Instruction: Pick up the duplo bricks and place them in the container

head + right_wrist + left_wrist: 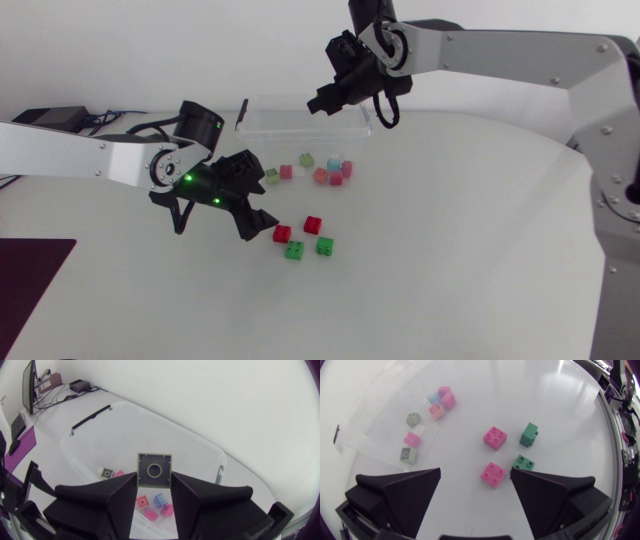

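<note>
Left wrist view: the left pincer (pixel 475 472) has its matte black wedge fingers spread wide, holding nothing, above the smooth white bench (pixel 485 390). Just ahead of one fingertip a red brick (pixel 493 474) lies flat with its four round studs up. A green brick (pixel 524 462) sits just beside it, also studs up. Both are square, so neither has a long axis. A little further ahead lie a second red brick (pixel 495 438) and a second green brick (pixel 529 434), near each other but apart.

In the head view these four sit at lower centre, just right of the left pincer, whose arm enters from the left edge. Above them, at mid-frame, a loose cluster of small pastel bricks (pixel 321 175) in pink, salmon, pale blue, green and white lies inside the container (pixel 290 128). The container is a clear, glossy plastic box with rounded corners at upper centre, its long axis running left to right across the frame. Over it hangs the right pincer (pixel 320 103), its arm entering from the right edge.

In the right wrist view its fingers are closed from two sides on a grey brick (pixel 154 467) above the open container. The brick is held on edge, its hollow square underside with one round tube facing the camera and its studs pointing away. Several pastel bricks show through the clear walls beneath.
</note>
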Controlling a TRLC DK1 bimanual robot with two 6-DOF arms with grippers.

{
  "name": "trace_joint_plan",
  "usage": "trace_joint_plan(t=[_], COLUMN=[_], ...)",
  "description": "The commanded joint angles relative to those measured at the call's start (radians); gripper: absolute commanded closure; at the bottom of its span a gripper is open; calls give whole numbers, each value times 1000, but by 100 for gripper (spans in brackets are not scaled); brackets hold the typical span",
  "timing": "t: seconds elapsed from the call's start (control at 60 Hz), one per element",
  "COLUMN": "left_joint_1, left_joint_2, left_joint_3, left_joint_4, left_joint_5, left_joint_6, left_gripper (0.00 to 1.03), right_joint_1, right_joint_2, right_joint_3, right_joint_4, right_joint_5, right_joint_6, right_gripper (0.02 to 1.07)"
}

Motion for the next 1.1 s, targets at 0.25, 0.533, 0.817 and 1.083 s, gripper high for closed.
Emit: trace_joint_plan(t=[0.25,0.533,0.817,1.083], left_joint_1=[-8,-16,-14,-27], left_joint_2=[111,190,252,281], left_joint_3=[-27,31,119,163], left_joint_4=[49,85,-20,-120], left_joint_5=[7,10,76,117], left_joint_6=[121,266,401,452], left_gripper=[6,5,8,76], right_joint_1=[-9,2,36,86], right_joint_2=[42,-196,-418,-464], right_joint_3=[90,-203,-574,-852], right_joint_4=[-96,-93,-29,62], right_joint_5=[25,-20,-47,-58], right_joint_6=[-23,-66,-87,-78], right_gripper=[6,6,6,7])
